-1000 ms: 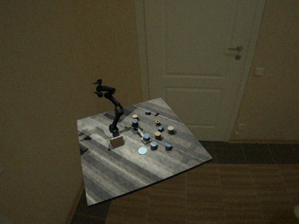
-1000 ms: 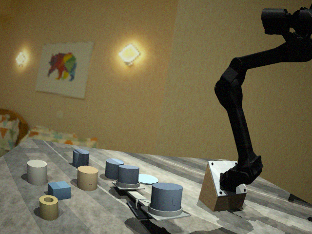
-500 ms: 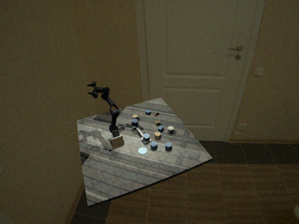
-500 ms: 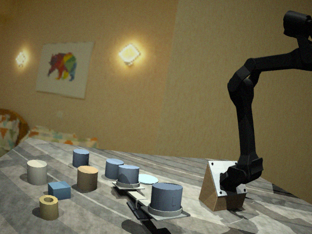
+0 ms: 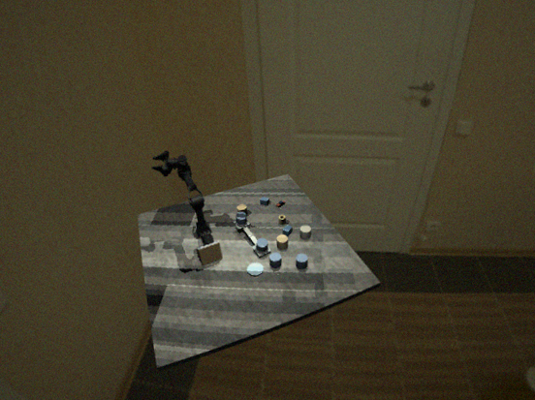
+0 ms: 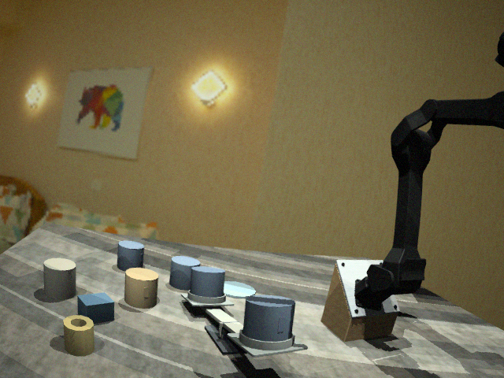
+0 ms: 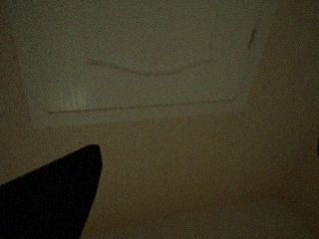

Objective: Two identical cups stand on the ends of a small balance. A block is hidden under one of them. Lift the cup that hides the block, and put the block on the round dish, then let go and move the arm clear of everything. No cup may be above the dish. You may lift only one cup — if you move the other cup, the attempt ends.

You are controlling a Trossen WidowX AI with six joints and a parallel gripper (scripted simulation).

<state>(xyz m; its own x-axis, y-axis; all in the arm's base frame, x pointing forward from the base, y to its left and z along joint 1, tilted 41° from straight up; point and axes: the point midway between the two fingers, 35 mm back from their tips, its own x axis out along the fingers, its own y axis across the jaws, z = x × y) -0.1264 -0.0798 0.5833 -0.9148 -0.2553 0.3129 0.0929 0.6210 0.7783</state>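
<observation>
My gripper (image 5: 153, 162) (image 7: 205, 147) is open and empty, high above the table's back left, far from the cups. One blue cup (image 5: 261, 244) (image 6: 207, 283) stands on the balance (image 5: 249, 234) (image 6: 220, 315) at the end nearer the dish; its pan looks low, close over its shadow. The other blue cup (image 5: 240, 218) (image 6: 269, 319) stands on the opposite end; its pan looks higher, its shadow set apart. Both cups are upright. The pale round dish (image 5: 255, 269) (image 6: 240, 289) bears nothing. The hidden block does not show.
Two blue cylinders (image 5: 275, 260) (image 5: 301, 260), a tan cylinder (image 5: 281, 241) (image 6: 140, 287) and a grey one (image 5: 305, 230) (image 6: 59, 279) stand nearby. A blue block (image 5: 287, 229) (image 6: 95, 307) and a yellow ring (image 5: 282, 219) (image 6: 79, 335) lie beyond. A wedge (image 5: 210, 253) (image 6: 344, 313) stands by my base.
</observation>
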